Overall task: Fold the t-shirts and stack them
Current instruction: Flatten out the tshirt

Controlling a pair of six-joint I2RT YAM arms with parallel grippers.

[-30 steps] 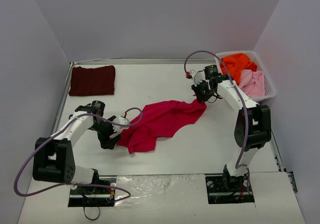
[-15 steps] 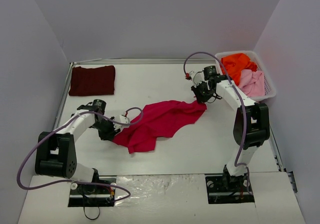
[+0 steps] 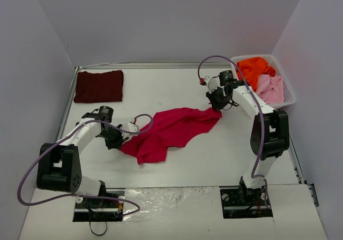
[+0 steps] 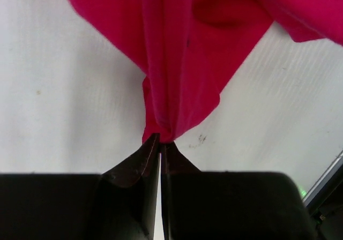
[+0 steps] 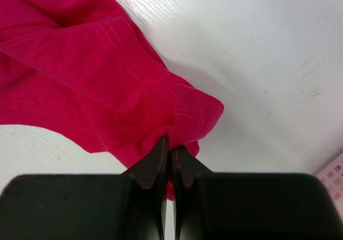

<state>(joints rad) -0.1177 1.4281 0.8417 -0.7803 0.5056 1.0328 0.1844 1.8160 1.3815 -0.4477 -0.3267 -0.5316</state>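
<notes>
A robotics lab cell: plain pale grey partition walls [image 3: 161, 20] box a flat white tabletop [image 3: 214, 154] on 3 sides; a white-and-black jointed left arm [image 3: 80, 134] and right arm [image 3: 252, 105] are bolted at its near edge, trailing purple cables [image 3: 214, 56].

Over the last second we have drawn our left gripper [image 4: 160, 138], clamped on the left corner of the crimson t-shirt [image 3: 174, 128], away from the near edge of the table [image 3: 214, 159] and a little leftward, and the left arm's elbow has swung in toward its base. The shirt's left end has barely moved, so the cloth still reaches about as far left and lies about as stretched out as before. Our right gripper [image 5: 170, 142], pinched on the opposite corner, has crept only slightly toward the far right.
</notes>
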